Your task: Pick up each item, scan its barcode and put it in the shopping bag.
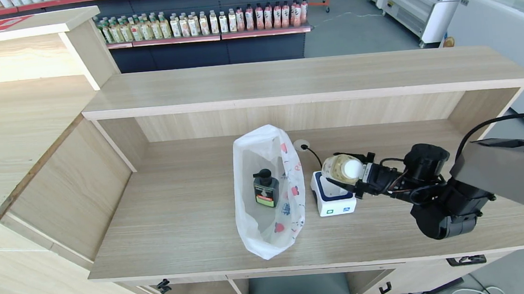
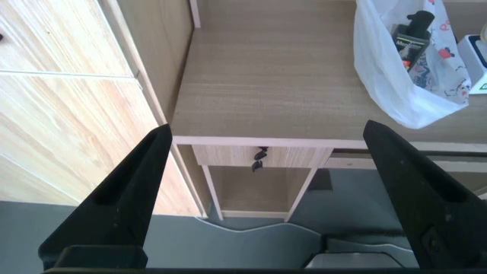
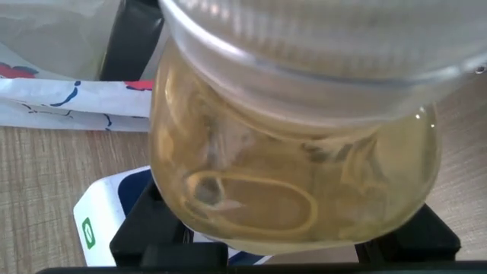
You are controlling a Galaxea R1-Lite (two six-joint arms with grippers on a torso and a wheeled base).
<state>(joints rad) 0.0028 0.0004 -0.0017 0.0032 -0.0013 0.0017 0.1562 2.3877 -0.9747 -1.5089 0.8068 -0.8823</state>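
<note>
- Head view: one wooden counter (image 1: 179, 219) with one white printed shopping bag (image 1: 293, 186) standing mid-counter, mouth open.
- One dark pump bottle (image 1: 266, 189) stands upright inside the bag.
- One white-and-blue scanner (image 1: 335, 202) sits just beside the bag on the robot's right, and one black cable (image 1: 314, 154) runs back from it to a hole in the counter.
- The right gripper (image 1: 344, 171) is clamped around one jar (image 1: 336, 167) with a white lid and yellowish contents, held over the scanner's back half.
- Left wrist view: the left gripper (image 2: 266, 137) is spread wide and holds nothing. It sits out past the counter's front edge, well apart from the bag.
- This view adds the counter front, with keys (image 2: 259, 158) hanging at a drawer.
- The bag, the pump bottle and a corner of the scanner show far off.
- Right wrist view: the jar is seen close up, with clear walls and soft yellow pieces in the liquid, which I cannot identify.
- Under the jar is the scanner's top with a green mark, and the bag's red-and-blue printed edge lies beside it.
- I cannot tell whether the jar touches the scanner.
</note>
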